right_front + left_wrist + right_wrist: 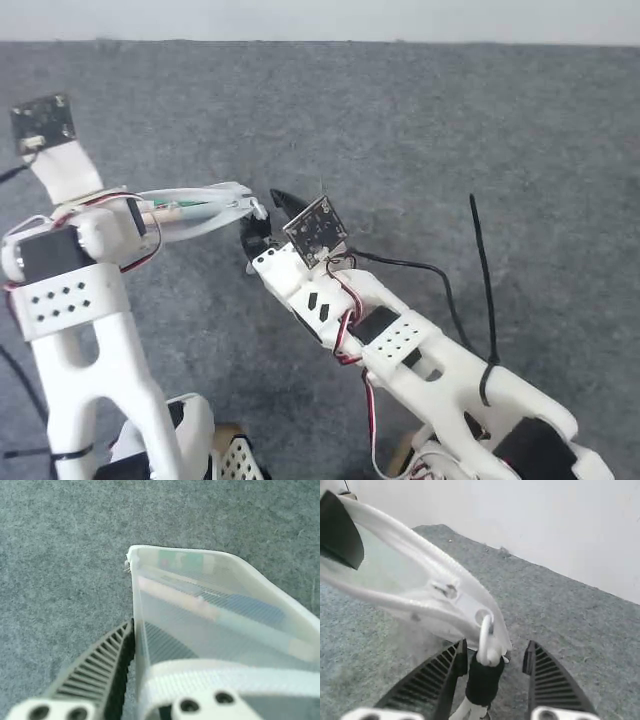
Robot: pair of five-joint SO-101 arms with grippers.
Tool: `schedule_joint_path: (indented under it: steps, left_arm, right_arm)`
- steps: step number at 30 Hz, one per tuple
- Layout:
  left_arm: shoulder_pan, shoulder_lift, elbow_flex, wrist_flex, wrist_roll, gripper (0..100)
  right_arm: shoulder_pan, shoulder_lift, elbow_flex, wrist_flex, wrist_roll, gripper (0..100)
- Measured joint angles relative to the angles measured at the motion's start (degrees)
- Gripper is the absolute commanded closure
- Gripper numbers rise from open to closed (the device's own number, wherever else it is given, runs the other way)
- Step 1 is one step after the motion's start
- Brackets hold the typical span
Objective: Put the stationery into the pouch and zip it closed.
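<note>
A translucent white pouch (195, 215) hangs above the grey carpet. My left gripper (150, 224) is shut on one end of it. In the left wrist view the pouch (210, 620) is pinched at my gripper (137, 647), and pens (200, 605) and a green item show through its wall. My right gripper (258, 232) is at the pouch's other end. In the right wrist view the pouch (395, 575) ends in a zip pull (484, 647) with a black tab (481, 682). The pull hangs between the open fingers of my right gripper (496, 647), touching neither.
Grey carpet (420, 130) covers the table. A black cable (485, 270) runs along the right arm. A white wall (545, 520) stands beyond the carpet's edge. The left arm's base (90, 370) stands at the front left.
</note>
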Motion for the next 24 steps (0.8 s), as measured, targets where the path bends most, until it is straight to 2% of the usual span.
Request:
schedule_joint_path:
  steps: [3, 9, 11, 15, 18, 24]
  left_arm:
    - [0.0, 0.0, 0.0, 0.0, 0.0, 99]
    - [0.0, -0.2, 0.4, 0.0, 0.0, 99]
    - [0.0, -0.2, 0.4, 0.0, 0.0, 99]
    - [0.0, -0.2, 0.4, 0.0, 0.0, 99]
    - [0.0, -0.2, 0.6, 0.0, 0.0, 99]
    - [0.0, -0.2, 0.6, 0.0, 0.0, 99]
  right_arm:
    - [-0.1, 0.0, 0.0, 0.0, 0.0, 94.8]
    - [0.3, 0.0, 0.0, 0.0, 0.2, 95.8]
    - [0.3, 0.0, 0.0, 0.0, 2.3, 99.7]
    - [0.3, 0.0, 0.0, 0.4, 6.3, 99.3]
    - [0.3, -2.5, -0.1, 6.7, 6.9, 99.2]
    - [0.3, -13.7, -2.5, 27.1, 7.1, 99.2]
